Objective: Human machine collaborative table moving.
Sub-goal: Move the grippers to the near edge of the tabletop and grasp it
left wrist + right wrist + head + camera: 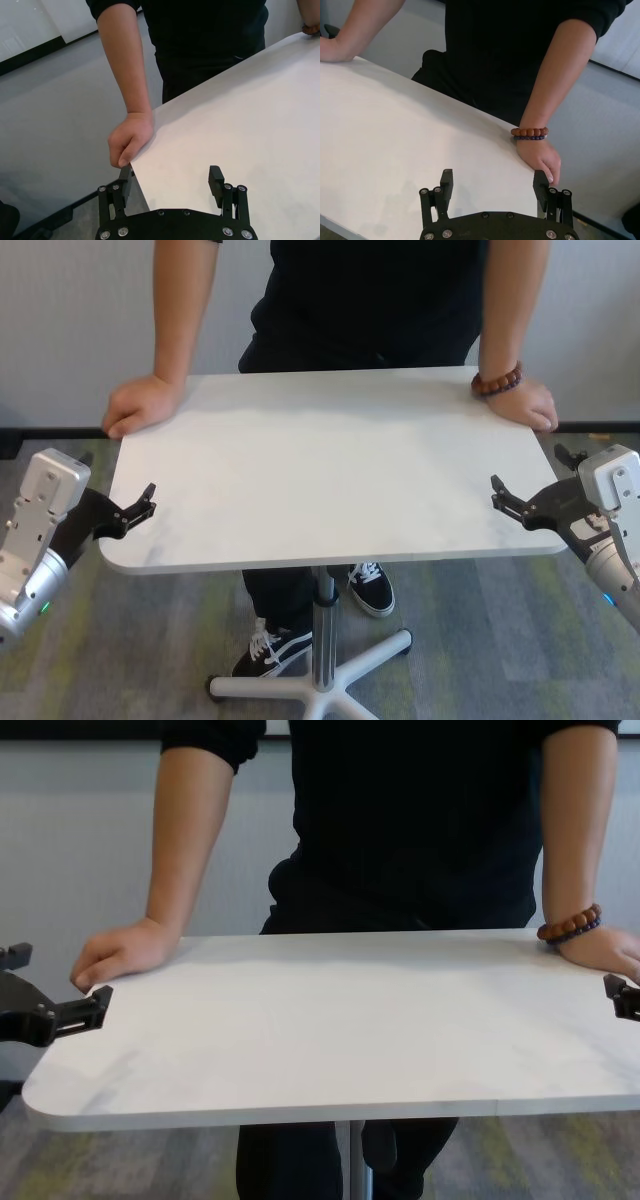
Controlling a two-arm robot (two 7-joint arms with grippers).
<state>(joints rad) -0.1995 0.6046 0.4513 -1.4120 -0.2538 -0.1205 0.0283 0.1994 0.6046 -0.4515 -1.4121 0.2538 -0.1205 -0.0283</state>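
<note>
The table is a white, faintly marbled top on a thin silver pole. The human, in a black top, stands at its far side. One hand rests on the far left corner. The hand with the beaded bracelet rests on the far right corner. My left gripper is open at the table's left edge, near the front corner. In the left wrist view one finger is over the top and the other outside the edge. My right gripper is open at the right edge, and one finger is over the tabletop and the other outside the edge.
The table's white star base stands on grey-green carpet. The person's black-and-white sneakers are close beside it. A pale wall with a dark skirting strip runs behind the person.
</note>
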